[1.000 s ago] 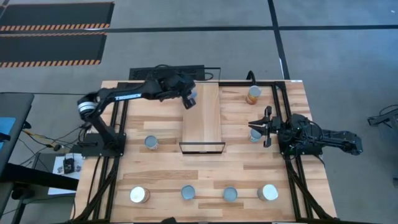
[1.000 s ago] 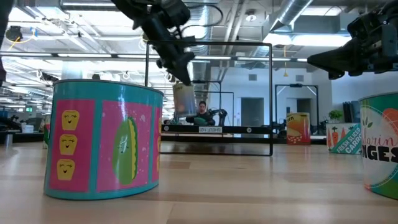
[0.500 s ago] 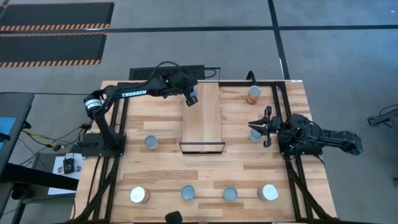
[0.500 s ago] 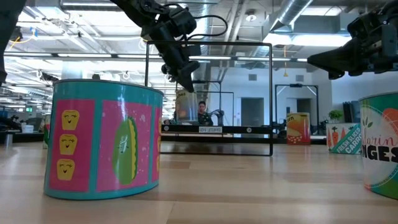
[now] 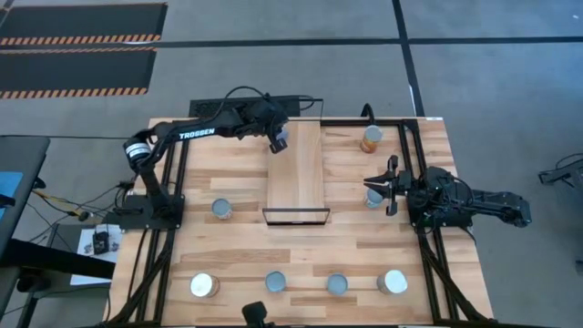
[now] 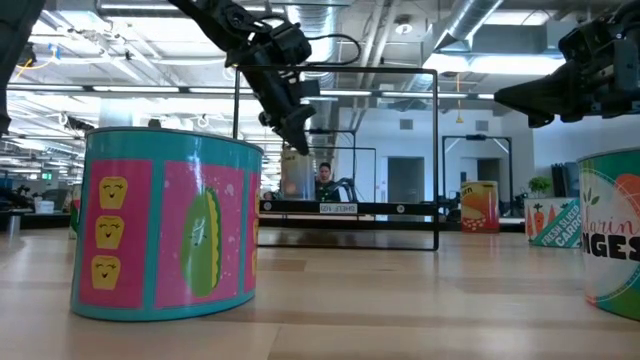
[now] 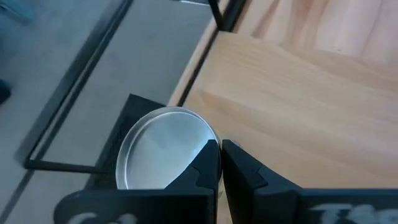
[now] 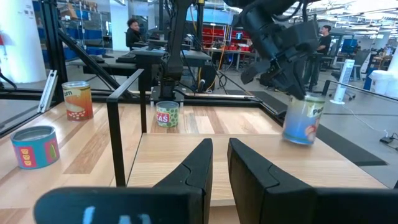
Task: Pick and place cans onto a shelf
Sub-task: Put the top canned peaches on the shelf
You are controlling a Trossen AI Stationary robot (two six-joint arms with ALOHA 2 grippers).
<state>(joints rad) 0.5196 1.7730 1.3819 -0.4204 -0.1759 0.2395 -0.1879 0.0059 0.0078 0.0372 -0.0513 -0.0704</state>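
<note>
My left gripper [image 5: 277, 135] is over the far left corner of the shelf [image 5: 296, 178], shut on a silvery-topped can [image 5: 281, 139]. The can also shows in the low view [image 6: 295, 172] and the right wrist view [image 8: 304, 124]. The shelf is a pale plank panel on a black frame. My right gripper [image 5: 367, 188] hangs part open and empty to the right of the shelf, above another can [image 5: 373, 198] that stands on the table. Several more cans stand upright on the table, among them ones on the left [image 5: 221, 209] and far right [image 5: 370, 138]. My left gripper holds the can at its top rim [image 7: 200, 144]. One finger [image 7: 208, 163] lies over the lid's edge and the other [image 7: 241, 168] is outside it. The fingers come from above, slanting. The can hangs tilted below them; I cannot tell whether its bottom touches the shelf.
A row of cans stands along the near edge, including two white-topped ones [image 5: 204, 285] [image 5: 393, 281] and a big teal-and-pink one [image 6: 165, 225] close to the low camera. Black frame rails [image 5: 412, 155] run along both table sides. People show in the room beyond the table.
My left gripper has gone toward the table's far edge and down a little with the can, which now hangs lower, close over the shelf's far left corner. My right arm has kept still.
</note>
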